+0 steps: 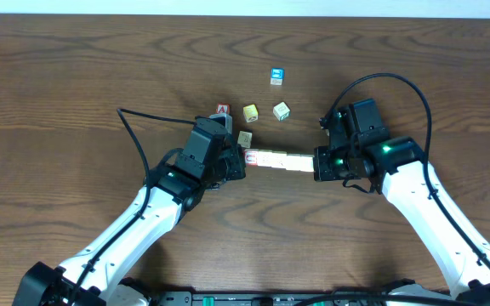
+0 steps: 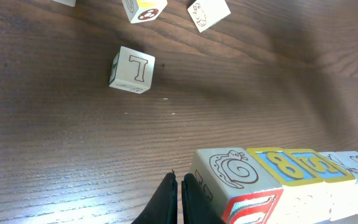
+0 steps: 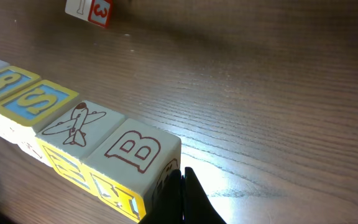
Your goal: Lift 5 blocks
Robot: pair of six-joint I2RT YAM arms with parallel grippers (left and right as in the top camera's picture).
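Five small wooden alphabet cubes (image 1: 277, 160) form one touching row over the dark wooden surface (image 1: 75, 76). The left pincer (image 2: 180, 198) and the right pincer (image 3: 180, 191), both closed tight on nothing, abut its opposite ends.

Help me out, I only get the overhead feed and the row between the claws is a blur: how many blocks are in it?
Observer: Five in the row, side by side, going by the right wrist view.
Operator: What ends it by the right claw?
Observer: A block with a B on top, the shut right claw at its end.
Operator: And the left end?
Observer: A block with a snail drawing, the shut left claw against it.
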